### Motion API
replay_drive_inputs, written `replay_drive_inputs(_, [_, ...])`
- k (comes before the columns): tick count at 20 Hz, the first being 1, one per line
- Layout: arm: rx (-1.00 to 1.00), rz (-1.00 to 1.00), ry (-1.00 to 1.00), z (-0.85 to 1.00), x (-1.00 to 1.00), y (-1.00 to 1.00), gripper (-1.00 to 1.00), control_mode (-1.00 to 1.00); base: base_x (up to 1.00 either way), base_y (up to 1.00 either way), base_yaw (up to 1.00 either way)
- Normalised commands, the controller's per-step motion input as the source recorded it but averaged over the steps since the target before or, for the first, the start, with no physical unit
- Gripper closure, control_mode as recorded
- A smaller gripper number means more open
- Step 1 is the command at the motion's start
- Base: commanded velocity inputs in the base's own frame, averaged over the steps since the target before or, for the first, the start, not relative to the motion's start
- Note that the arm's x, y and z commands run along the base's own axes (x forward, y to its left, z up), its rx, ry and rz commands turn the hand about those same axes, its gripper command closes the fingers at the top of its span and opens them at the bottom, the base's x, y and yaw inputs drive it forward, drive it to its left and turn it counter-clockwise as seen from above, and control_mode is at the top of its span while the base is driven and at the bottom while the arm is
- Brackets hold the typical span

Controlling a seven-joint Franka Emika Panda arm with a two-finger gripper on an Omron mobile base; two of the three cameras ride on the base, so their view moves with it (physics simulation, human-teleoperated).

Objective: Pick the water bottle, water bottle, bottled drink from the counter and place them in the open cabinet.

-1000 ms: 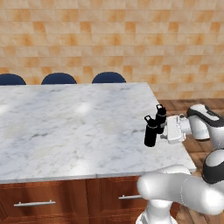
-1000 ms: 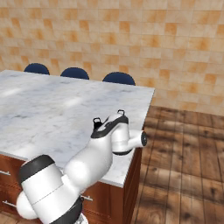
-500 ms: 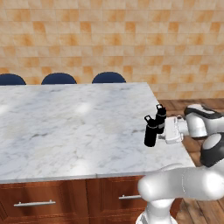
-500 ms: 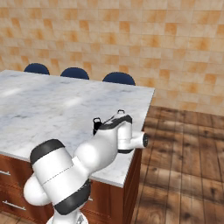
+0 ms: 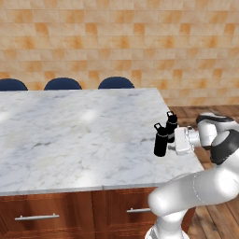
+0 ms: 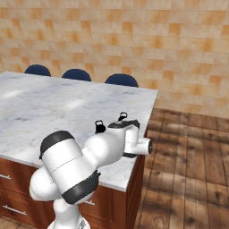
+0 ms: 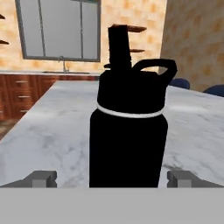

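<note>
Both fingertips [image 7: 41, 178] spread fully wide and empty astride the matte black cylindrical water bottle [image 7: 128, 140]: advance level until centred on its body, then close squarely

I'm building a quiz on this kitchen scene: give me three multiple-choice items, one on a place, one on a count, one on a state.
1. Where do the matte black cylindrical water bottles stand?
A. near the right end of the white marble counter
B. on the floor
C. at its left end

2. How many dark blue chair backs show behind the counter?
A. one
B. three
C. five

3. How is the two-finger gripper?
A. shut on a bottle
B. open, one fingertip either side of a bottle
C. holding a cup

A: left base view. B: both base views. C is wrong, B: hand view shows wide-apart tips.
</note>
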Motion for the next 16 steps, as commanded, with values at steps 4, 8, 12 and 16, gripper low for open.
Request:
replay_drive_inputs(4, [0.06,0.00,0.00,-0.09,0.07,0.01,-1.00,-1.00,0.00,0.00,0.00])
replay_drive_inputs(8, [0.04,0.00,0.00,-0.07,0.12,0.05,-1.00,-1.00,0.00,0.00,0.00])
replay_drive_inputs(12, [0.05,0.00,0.00,-0.04,0.09,0.10,-1.00,-1.00,0.00,0.00,0.00])
replay_drive_inputs(16, [0.05,0.01,0.00,-0.02,0.03,0.12,-1.00,-1.00,0.00,0.00,0.00])
